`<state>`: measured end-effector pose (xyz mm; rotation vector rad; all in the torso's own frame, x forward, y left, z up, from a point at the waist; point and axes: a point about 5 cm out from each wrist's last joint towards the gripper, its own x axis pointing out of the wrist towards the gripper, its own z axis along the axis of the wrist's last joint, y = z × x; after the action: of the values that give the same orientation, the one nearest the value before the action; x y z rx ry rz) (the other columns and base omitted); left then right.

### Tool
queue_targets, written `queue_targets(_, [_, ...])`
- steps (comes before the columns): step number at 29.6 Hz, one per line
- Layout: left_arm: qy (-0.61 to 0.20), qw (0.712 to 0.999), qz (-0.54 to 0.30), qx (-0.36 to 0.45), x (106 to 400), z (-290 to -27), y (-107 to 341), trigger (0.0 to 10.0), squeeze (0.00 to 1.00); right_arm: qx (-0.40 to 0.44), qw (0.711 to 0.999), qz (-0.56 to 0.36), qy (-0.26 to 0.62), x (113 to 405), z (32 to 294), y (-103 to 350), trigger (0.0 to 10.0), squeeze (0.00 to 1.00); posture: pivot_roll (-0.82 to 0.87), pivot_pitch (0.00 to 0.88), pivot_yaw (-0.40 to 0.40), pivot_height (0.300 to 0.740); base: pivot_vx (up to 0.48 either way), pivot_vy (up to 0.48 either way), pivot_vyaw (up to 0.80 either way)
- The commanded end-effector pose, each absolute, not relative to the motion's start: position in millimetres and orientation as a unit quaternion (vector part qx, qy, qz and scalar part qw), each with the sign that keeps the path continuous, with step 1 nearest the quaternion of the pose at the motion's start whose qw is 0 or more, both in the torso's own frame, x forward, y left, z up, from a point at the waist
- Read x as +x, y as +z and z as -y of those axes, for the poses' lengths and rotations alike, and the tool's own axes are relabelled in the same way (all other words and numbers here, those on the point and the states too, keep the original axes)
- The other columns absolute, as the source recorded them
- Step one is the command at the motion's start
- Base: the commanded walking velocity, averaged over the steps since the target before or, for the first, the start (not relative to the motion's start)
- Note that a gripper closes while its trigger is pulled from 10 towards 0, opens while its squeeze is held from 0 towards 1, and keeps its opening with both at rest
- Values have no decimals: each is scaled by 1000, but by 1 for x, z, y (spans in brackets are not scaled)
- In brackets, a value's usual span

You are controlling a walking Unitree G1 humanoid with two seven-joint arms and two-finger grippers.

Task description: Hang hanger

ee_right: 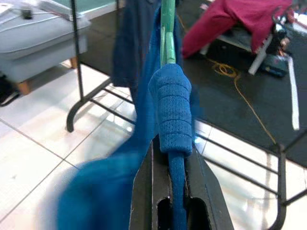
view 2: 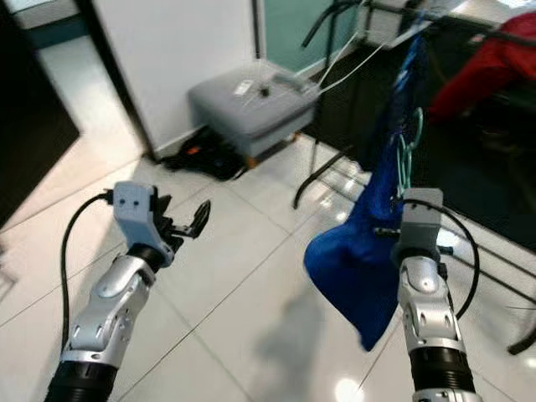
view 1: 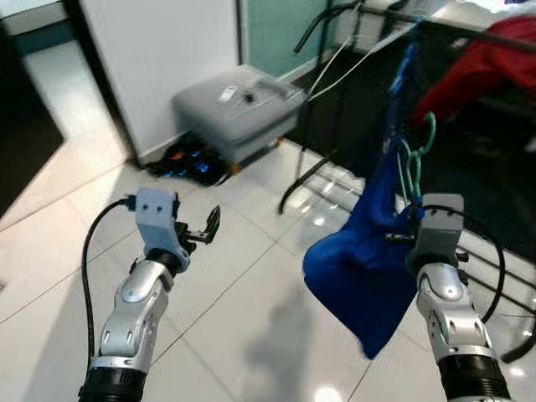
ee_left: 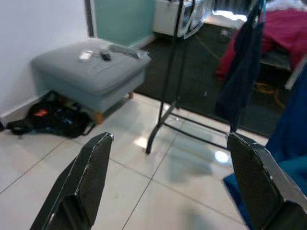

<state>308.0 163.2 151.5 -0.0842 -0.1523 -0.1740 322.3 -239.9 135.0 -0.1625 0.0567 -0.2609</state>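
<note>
Green hanger [ee_right: 167,33] in right gripper [ee_right: 173,158], unlabelled.

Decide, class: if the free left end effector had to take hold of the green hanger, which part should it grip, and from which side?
Probably the bare green hanger loop above the blue garment, coming in from the robot's left. The right end effector already clamps the blue-wrapped section, and cloth covers the rest below.

Green hanger [view 1: 416,156] w/ blue cloth [view 1: 366,251]; grey ottoman [view 1: 237,109], red fabric [view 1: 481,67].
</note>
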Motion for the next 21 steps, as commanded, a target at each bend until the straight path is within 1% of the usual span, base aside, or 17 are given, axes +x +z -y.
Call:
queue_targets(1, [-86, 993, 70, -42, 307, -166, 150, 10000, 0, -83, 987, -22, -133, 322, 240, 138, 10000, 0, -95, 103, 34, 740, 431, 0, -800])
queue_targets(7, [-86, 993, 72, -42, 308, -166, 151, 10000, 0, -81, 988, -19, -132, 323, 239, 139, 10000, 0, -96, 104, 32, 740, 431, 0, -765])
queue_targets(21, [-86, 993, 74, -43, 311, -166, 152, 10000, 0, -85, 989, -4, -122, 330, 235, 150, 10000, 0, -93, 103, 31, 740, 435, 0, 0])
